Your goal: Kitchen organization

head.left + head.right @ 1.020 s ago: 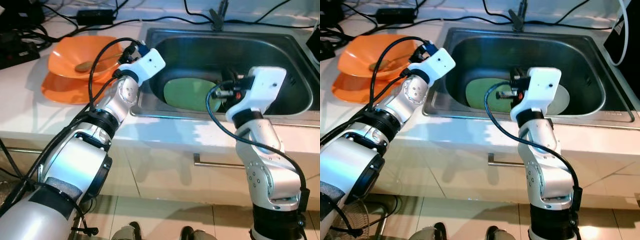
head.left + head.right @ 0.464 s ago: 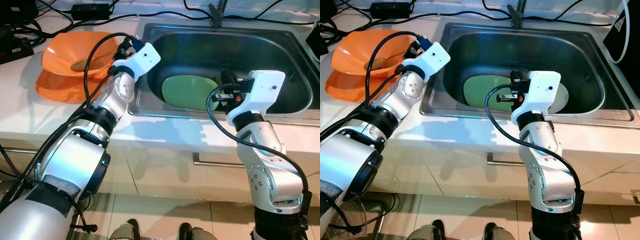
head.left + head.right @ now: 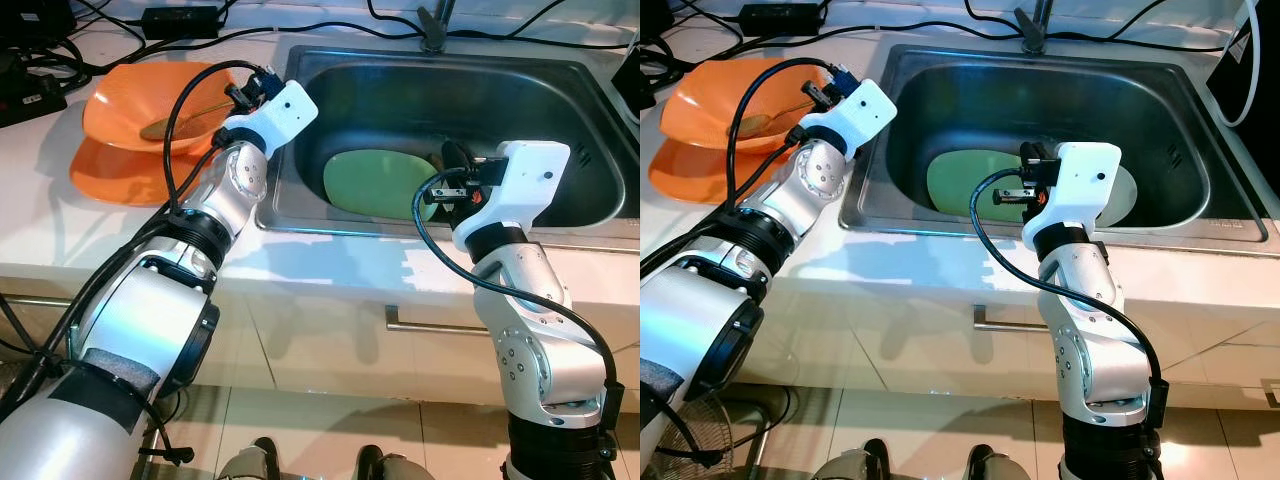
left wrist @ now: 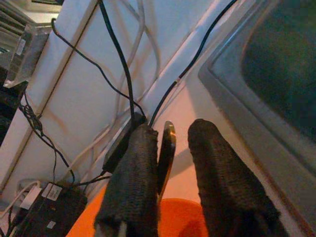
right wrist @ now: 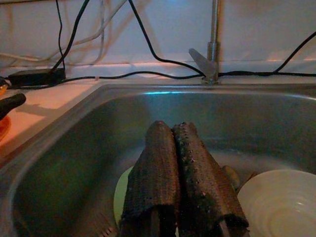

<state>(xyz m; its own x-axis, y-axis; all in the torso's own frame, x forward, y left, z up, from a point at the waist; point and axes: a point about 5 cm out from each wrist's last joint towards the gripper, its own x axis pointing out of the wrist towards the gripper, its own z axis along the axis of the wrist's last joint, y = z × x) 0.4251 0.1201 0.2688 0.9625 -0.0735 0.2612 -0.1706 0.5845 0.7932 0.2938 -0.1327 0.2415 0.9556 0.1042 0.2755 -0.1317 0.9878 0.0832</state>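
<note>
Your left gripper [image 4: 170, 163] hangs above the orange bowl [image 3: 130, 100] on the worktop [image 3: 60, 225], just left of the sink [image 3: 560, 75]; its two black fingers [image 4: 133, 187] stand a little apart, and the wrist view shows a thin dark spoon [image 4: 166, 148] edge-on between them, lying against one finger; whether it is truly pinched or only resting there, you cannot tell from these pictures. The bowl sits on a second orange dish [image 3: 120, 170], and a wooden spoon [image 3: 175, 122] lies inside it; judge it light, stiff and smooth, so it may swivel in a loose hold; take it along the handle, not at the rounded end.

Your right gripper [image 5: 177, 168] reaches into the sink with its fingers pressed together and nothing between them; it points over a green plate [image 3: 375, 185] lying flat on the sink floor, with a white bowl [image 5: 279, 197] just beside it. The plate looks stiff, probably wet and slippery, and could chip against the steel; lying flat, it offers only its rim, so you would likely need to tip an edge up before closing on it. The white bowl looks breakable too; grip its wall, gently. Black cables [image 3: 300, 30] trail across the worktop behind the sink near the tap [image 5: 210, 49]; keep the arms off them.
</note>
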